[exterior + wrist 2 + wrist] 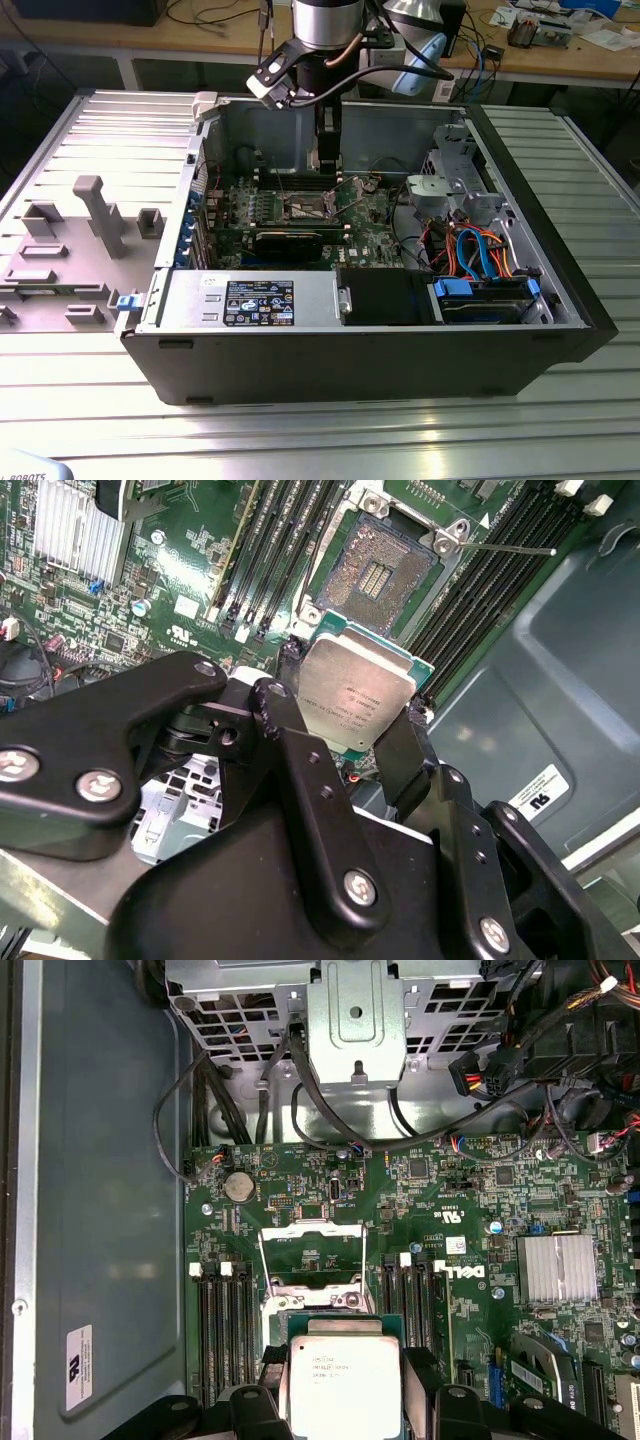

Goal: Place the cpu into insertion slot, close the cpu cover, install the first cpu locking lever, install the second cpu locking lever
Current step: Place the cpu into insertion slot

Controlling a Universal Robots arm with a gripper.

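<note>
The black two-fingered gripper (348, 708) pinches the small flat silver-topped square cpu (360, 680) by opposite edges, clear of the open silver-rimmed square insertion slot (385, 575); light, stiff, likely delicate underneath.

You are looking at a gripper (350, 705) made of matte black linkage bars, with round silver screws (360, 885) shining at each pivot. In the exterior view, the arm (325, 20) is showing you a polished silver cylindrical wrist over a black collar. A dark cable (347, 55) is looping beside it, and a black-and-white module (268, 85) is riding alongside.
</note>
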